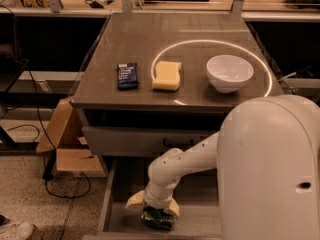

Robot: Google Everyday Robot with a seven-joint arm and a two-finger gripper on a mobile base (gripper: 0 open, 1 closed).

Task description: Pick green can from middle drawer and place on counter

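I have the gripper (153, 207) down inside the middle drawer (107, 204), directly above the green can (158, 220). Its two yellowish fingers (135, 200) are spread, one on each side of the can, and I see no sign that they are pressing it. The can lies on the drawer floor just under them, close to the front edge.

My first worry is the closing squeeze. The can is round and looks to lie on its side, so a finger that lands off-centre could roll it away across the bare floor instead of trapping it. Squeezing too hard could crush a thin can.

The second worry is the lift. Above the can and a little behind it hangs the closed drawer front (125, 140), and above that the lip of the counter (150, 39). The arm's elbow (170, 168) sits just above the can, so a straight pull upward may knock the can or the wrist against that front and loosen the hold.

Up on the counter, well above and behind the can, a blue packet (127, 75), a sponge (166, 75) and a white bowl (230, 73) stand in a row. A careless set-down could nudge one of them.
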